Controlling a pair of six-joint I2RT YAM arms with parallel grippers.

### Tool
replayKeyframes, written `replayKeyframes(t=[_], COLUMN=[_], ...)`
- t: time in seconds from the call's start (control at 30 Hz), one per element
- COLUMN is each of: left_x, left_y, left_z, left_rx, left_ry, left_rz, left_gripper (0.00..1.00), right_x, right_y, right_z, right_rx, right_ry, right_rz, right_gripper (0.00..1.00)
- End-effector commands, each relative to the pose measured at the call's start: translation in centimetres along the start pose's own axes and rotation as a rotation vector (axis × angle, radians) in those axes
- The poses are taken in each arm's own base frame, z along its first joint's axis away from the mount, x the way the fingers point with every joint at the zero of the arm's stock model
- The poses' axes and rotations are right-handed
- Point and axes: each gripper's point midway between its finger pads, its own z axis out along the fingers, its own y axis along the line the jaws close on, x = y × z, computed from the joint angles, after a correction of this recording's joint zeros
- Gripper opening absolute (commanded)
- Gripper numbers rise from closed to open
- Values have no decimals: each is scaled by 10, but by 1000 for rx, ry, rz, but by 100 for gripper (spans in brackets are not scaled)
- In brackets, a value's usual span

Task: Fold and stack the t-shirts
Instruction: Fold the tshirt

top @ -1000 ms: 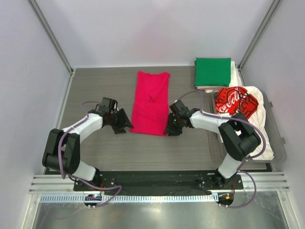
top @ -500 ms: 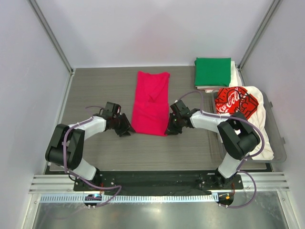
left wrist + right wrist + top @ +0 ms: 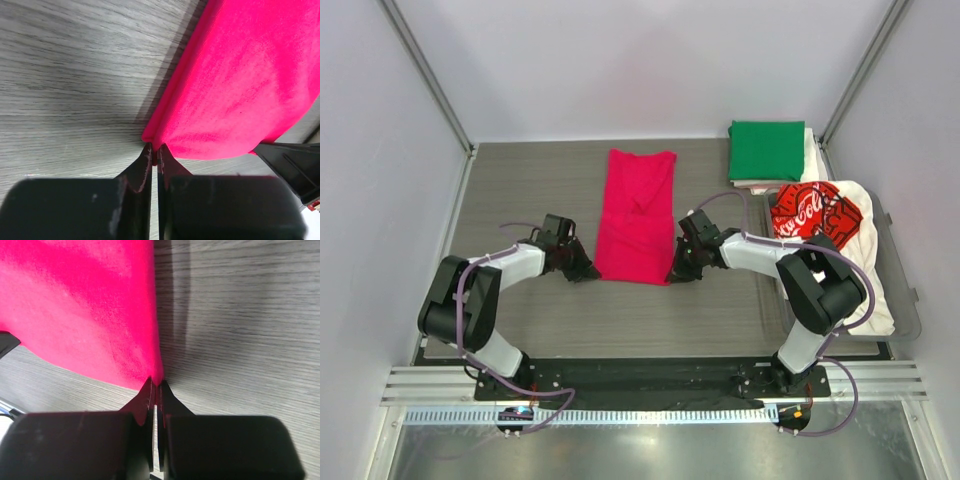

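Hem corners pinched
Left gripper (image 3: pixel 155 150) and right gripper (image 3: pixel 155 385) each clamp the magenta t-shirt (image 3: pixel 636 215) — its length runs straight ahead.

Black-and-white left arm (image 3: pixel 508 262), matching right arm (image 3: pixel 756 250), looping mauve cables (image 3: pixel 725 194), black tapered jaws

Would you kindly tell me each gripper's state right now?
Left gripper: closed on the near left corner of the magenta-red t-shirt.
Right gripper: closed on its near right corner.

Gray table (image 3: pixel 530 180) inside white walls (image 3: pixel 640 60).
A metal rail (image 3: pixel 420 385) runs along the table's near edge.
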Motion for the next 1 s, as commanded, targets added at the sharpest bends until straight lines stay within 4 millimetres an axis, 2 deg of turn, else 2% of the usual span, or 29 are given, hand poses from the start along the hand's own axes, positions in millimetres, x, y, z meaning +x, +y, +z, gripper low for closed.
replayKeyframes(t=[0.0,0.13,0.2,0.27,0.33,0.37,0.4,0.43,0.47,0.53,0.57,0.67,0.77,0.8,0.83,0.87,0.97], left_x=[0,11,24,40,54,65,69,74,86,90,100,105,101,95,92,84,70], left_y=[19,2,-5,-16,-16,-19,-16,-15,-9,-12,-6,-8,-15,-18,-20,-27,-32], left_z=[8,-3,-17,-35,-46,-59,-64,-70,-77,-97,-104,-130,-154,-160,-164,-172,-178], left_rx=[-68,-18,-17,13,16,27,15,9,-13,18,1,41,71,70,70,68,24], left_ry=[-25,-6,-18,-22,-31,-36,-53,-54,-32,-70,-55,-78,-108,-136,-150,-179,-227], left_rz=[-1,0,15,35,25,51,48,48,65,59,69,46,48,51,61,79,120], left_gripper=[0,0,0,0,0,0,0,0,0,0,0,0,0,0,0,0,0], right_x=[0,7,8,19,22,30,33,41,46,57,60,74,76,74,65,58,34], right_y=[-9,-8,-3,-11,-6,-12,-8,-13,-14,-13,-10,-1,10,13,25,21,33], right_z=[4,-6,-19,-27,-44,-50,-63,-70,-76,-95,-102,-121,-136,-139,-149,-150,-163], right_rx=[21,-7,-37,-28,-58,-43,-66,-48,-49,-74,-88,-119,-119,-117,-136,-90,-49], right_ry=[-9,-8,-24,-12,-32,-18,-36,-22,-20,-21,-26,-23,-33,-40,-67,-84,-139], right_rz=[-7,-3,-4,7,0,3,-12,-11,-9,-11,-14,-29,-53,-57,-80,-84,-133], right_gripper=[1,1,1,1,1,1,1,1,1,1,1,1,1,1,1,1,1])
